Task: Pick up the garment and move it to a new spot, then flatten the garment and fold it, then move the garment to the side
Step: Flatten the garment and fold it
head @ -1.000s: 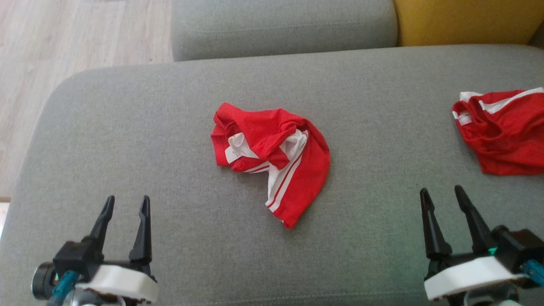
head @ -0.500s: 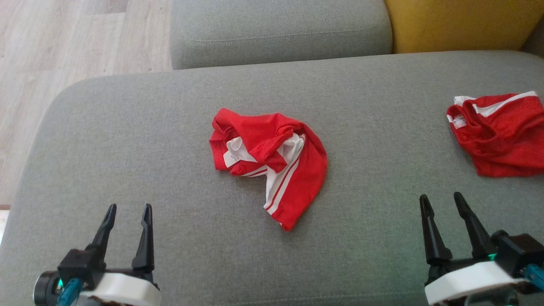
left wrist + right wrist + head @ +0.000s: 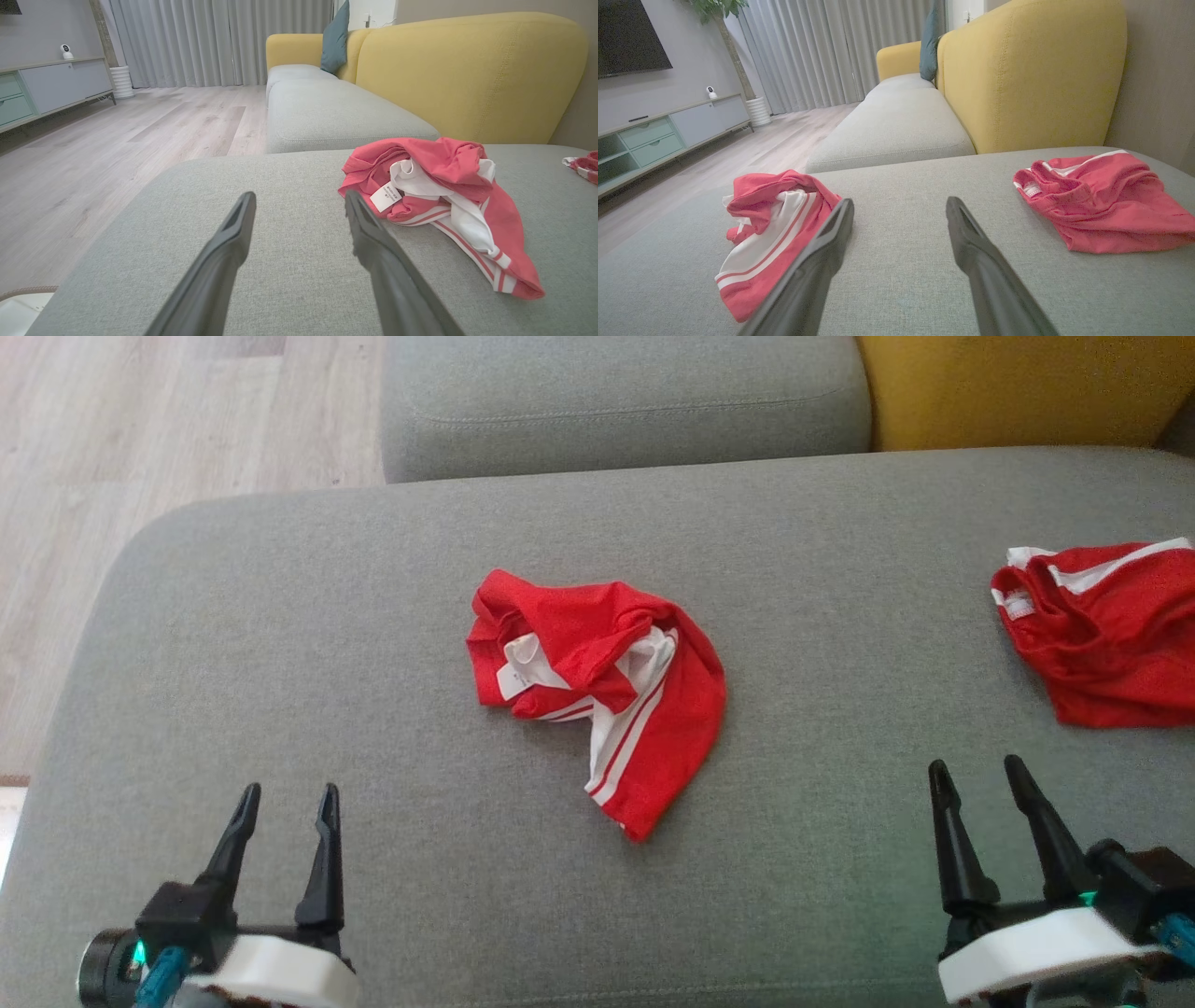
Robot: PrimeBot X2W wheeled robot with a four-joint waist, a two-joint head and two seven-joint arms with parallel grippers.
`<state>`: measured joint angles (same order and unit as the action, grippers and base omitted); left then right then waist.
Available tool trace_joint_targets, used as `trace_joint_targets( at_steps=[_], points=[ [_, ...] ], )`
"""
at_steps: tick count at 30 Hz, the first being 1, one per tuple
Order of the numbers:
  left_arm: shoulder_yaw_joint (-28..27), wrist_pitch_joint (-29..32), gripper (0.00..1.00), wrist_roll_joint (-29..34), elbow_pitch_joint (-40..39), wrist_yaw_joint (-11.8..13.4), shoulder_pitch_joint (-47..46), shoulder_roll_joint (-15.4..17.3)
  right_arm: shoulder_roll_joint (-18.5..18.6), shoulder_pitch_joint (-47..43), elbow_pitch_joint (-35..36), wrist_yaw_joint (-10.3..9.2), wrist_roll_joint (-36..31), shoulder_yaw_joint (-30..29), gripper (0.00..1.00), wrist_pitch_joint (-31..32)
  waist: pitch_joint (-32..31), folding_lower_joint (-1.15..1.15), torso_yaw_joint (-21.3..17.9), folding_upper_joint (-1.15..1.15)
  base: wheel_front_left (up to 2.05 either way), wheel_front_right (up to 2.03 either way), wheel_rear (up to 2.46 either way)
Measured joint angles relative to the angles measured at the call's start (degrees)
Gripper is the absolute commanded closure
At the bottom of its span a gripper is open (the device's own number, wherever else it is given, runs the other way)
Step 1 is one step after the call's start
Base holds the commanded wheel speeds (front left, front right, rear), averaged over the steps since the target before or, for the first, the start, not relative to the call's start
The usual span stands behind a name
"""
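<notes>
Two red garments are lying on the grey cushion (image 3: 280,616), and the one for the task, the crumpled garment (image 3: 597,695), is sitting at the cushion's middle. It is bunching into a loose heap. Red fabric is folding over itself on the side towards the cushion's far edge, a white inner panel is showing through the opening, and a white label (image 3: 512,679) is poking out towards the cushion's left edge. White stripes are running down a red flap that is tapering to a point towards the cushion's near edge. The second red garment (image 3: 1102,635), also white-trimmed, is lying rumpled at the cushion's right edge.

The left gripper (image 3: 289,791) is hovering over the cushion's near left part, its fingers standing apart and gripping nothing. The right gripper (image 3: 975,765) is doing the same over the cushion's near right part.

The cushion's woven grey cover is lying smooth and flat. Beyond its far edge another grey seat (image 3: 616,401) is stretching away, and a yellow backrest (image 3: 1018,387) is rising beyond its far right corner. Pale wooden floor (image 3: 140,448) is spreading off its left side — in the left wrist view, grey curtains (image 3: 210,42) are hanging and a low sideboard (image 3: 46,88) is standing across that floor from the cushion.
</notes>
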<state>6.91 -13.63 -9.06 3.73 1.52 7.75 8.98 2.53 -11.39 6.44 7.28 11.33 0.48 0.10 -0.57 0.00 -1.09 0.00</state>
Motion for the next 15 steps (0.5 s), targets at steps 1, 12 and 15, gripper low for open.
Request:
trace_joint_targets(
  at_steps=[1, 12, 15],
  points=[
    [0.09, 0.0, 0.0, 0.0, -0.01, 0.0, -0.01, 0.0, 0.0, 0.0, 0.01, 0.0, 0.0, -0.16, 0.0, 0.01, 0.06, 0.0, 0.17, 0.0, 0.0, 0.0, 0.0],
    [2.66, -0.02, 0.0, 0.32, -1.44, -0.08, -6.76, -0.51, 2.18, 12.86, -6.89, 0.0, 0.6, 14.28, 0.0, 5.31, 5.25, 0.01, 3.91, 0.0, 0.0, 0.0, 0.0],
    [3.78, -0.11, 0.0, 0.9, -1.15, -0.52, -9.75, -1.29, 2.71, 19.78, -11.48, 0.0, 1.31, 18.38, 0.0, 5.46, 6.72, 0.01, 5.84, 0.0, 0.0, 0.0, 0.0]
  ],
)
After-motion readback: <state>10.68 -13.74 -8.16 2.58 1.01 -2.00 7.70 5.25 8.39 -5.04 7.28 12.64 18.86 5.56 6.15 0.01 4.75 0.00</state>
